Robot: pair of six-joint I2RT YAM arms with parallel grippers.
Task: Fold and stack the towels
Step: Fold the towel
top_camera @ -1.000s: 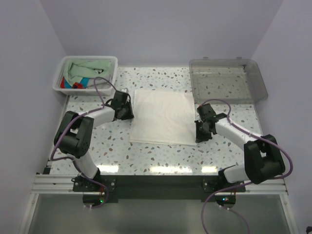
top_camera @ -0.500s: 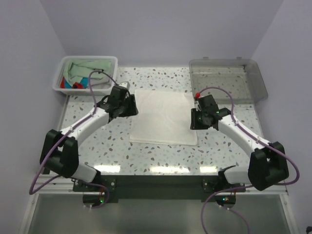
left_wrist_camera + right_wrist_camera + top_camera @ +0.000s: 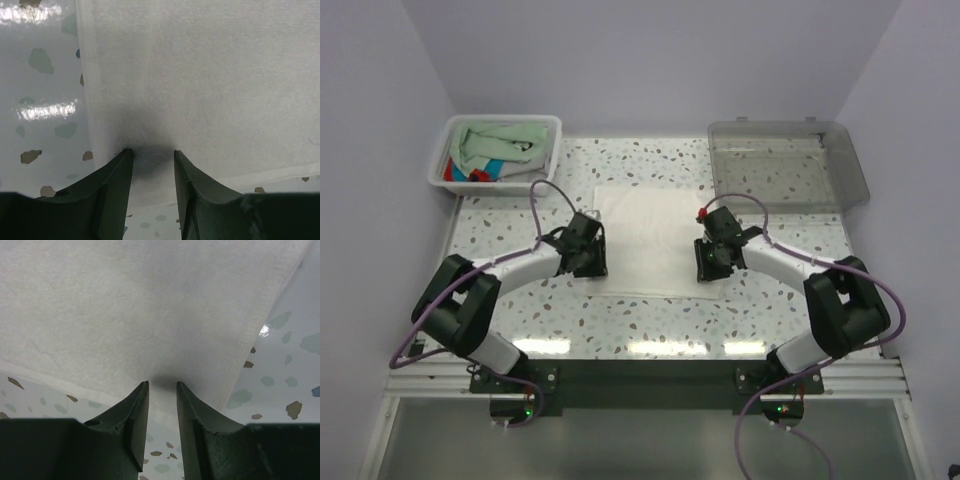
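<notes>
Overhead, my two wrists cover the side edges of the white towel (image 3: 650,225), which lies flat in the middle of the desk (image 3: 650,322); only its central strip and far and near edges show between them. Each wrist camera cuts the towel off on every side but two. The left one shows its left and near edges against the speckled desk, and the right one shows its right edge and a hemmed border.

My left arm (image 3: 515,266) and right arm (image 3: 782,263) reach in low from the near edge. Their elbows are thrown outward and their forearms angle inward, so the wrists face each other across the cloth.

My left jaws stand apart, fingertips (image 3: 122,162) down on the towel just inside its left edge, with flat cloth showing in the gap. My right jaws are apart by a narrower slit, fingertips (image 3: 140,395) at the hem near the right edge.

In the white basket (image 3: 505,119) at the far left corner, a mint green towel (image 3: 500,140) lies crumpled over a turquoise-and-red towel (image 3: 485,172), most of which is buried. A clear tray (image 3: 840,150) sits at the far right. A red dot (image 3: 702,214) on my right wrist is too small to make out.
</notes>
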